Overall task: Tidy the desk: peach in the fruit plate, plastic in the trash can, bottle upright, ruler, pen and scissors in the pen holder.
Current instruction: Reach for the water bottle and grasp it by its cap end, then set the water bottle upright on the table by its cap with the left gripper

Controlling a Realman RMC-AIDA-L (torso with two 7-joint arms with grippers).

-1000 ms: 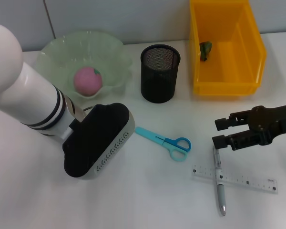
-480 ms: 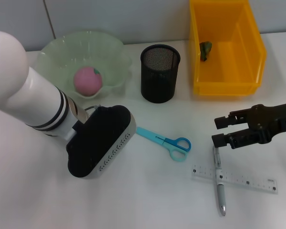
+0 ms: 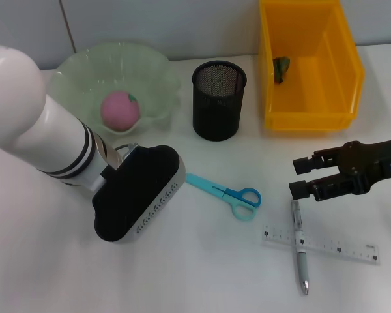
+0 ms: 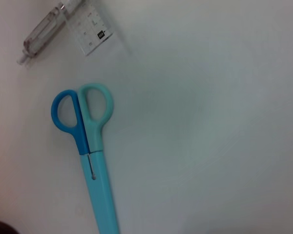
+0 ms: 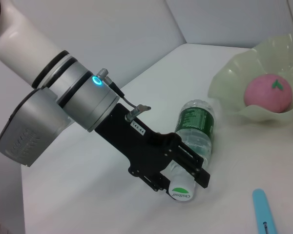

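Note:
The bottle (image 5: 195, 126) lies on its side on the desk (image 3: 202, 274); in the head view my left arm's wrist housing (image 3: 137, 192) hides it. My left gripper (image 5: 181, 183) is open, with a finger on each side of the bottle's neck near the cap. The peach (image 3: 120, 109) sits in the fruit plate (image 3: 72, 65). The scissors (image 3: 225, 193) lie closed mid-desk. The pen (image 3: 300, 244) lies across the ruler (image 3: 332, 246). My right gripper (image 3: 298, 178) is open and empty, just above the pen's far end. The pen holder (image 3: 219, 100) stands at the back. Green plastic (image 3: 281, 68) lies in the trash can (image 3: 309, 114).
The left wrist view shows the scissors (image 4: 88, 146) with the ruler's end (image 4: 93, 31) and the pen's tip (image 4: 41, 36) beyond them. The peach (image 5: 266, 92) and fruit plate (image 5: 224, 92) stand just behind the bottle. A wall rises behind the desk.
My left arm has shifted slightly to the right and toward the near edge. The right gripper has barely moved. Nothing on the desk has moved.

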